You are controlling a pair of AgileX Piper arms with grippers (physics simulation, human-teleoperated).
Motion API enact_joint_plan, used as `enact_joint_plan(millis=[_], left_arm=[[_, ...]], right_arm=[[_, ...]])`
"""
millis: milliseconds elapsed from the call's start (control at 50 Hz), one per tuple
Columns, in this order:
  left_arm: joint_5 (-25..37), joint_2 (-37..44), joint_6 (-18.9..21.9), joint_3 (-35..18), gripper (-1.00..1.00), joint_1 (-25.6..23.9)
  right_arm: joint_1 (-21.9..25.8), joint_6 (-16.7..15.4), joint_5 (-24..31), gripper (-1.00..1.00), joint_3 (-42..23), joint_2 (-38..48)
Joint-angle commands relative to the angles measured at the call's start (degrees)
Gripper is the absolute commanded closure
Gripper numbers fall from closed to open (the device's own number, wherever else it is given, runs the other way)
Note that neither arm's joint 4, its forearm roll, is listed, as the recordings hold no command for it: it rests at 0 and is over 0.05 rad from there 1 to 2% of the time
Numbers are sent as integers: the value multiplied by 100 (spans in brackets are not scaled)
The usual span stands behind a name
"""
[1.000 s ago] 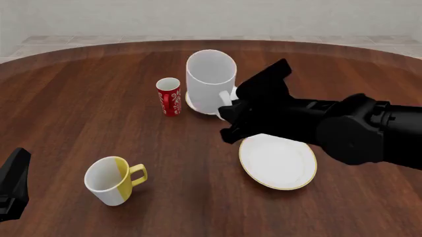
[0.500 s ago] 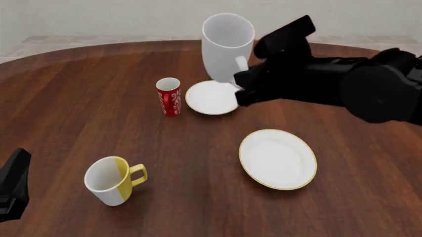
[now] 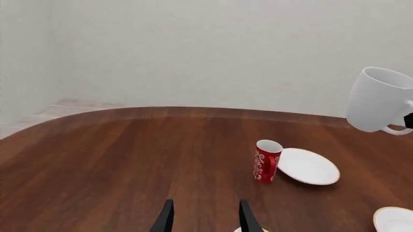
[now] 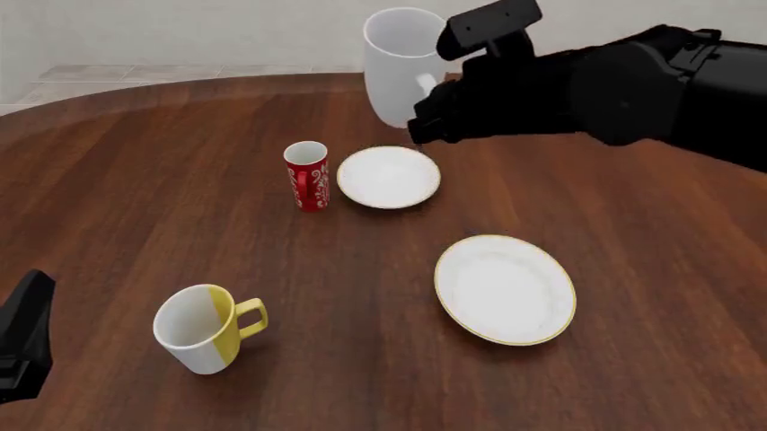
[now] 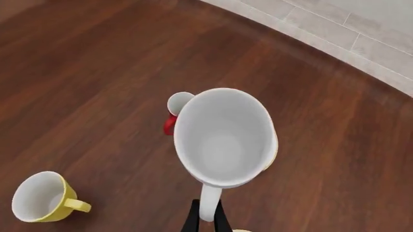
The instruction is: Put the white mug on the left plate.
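Observation:
The white mug point(image 4: 400, 65) hangs tilted in the air, mouth up, above the far side of the left plate point(image 4: 387, 177). My right gripper point(image 4: 428, 92) is shut on its loop handle; in the right wrist view the fingers point(image 5: 192, 220) pinch that handle below the mug point(image 5: 223, 137). The small gold-rimmed plate lies bare on the table, and the left wrist view shows it point(image 3: 308, 166) with the mug point(image 3: 377, 101) high above it. My left gripper point(image 3: 205, 220) stays low at the near left point(image 4: 18, 346), open and holding nothing.
A slim red patterned cup point(image 4: 307, 176) stands just left of the small plate. A white and yellow mug point(image 4: 204, 328) lies at the near left. The larger gold-rimmed plate point(image 4: 505, 289) sits at the near right. The brown table point(image 4: 144, 197) curves away at the back.
My right arm has raised the white mug from just over the small plate to well above it and a little farther back. The left arm has not moved.

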Motion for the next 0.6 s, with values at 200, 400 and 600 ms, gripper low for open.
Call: enact_joint_plan(millis=[200, 400, 600], left_arm=[[-6, 0, -16, -30, -100, 48], [-19, 0, -45, -42, -100, 53], [-18, 1, -69, -61, -100, 79]], right_arm=[[-249, 164, 367, 100, -978, 753], [-536, 238, 535, 100, -1523, 1226], [-733, 282, 707, 100, -2025, 1646]])
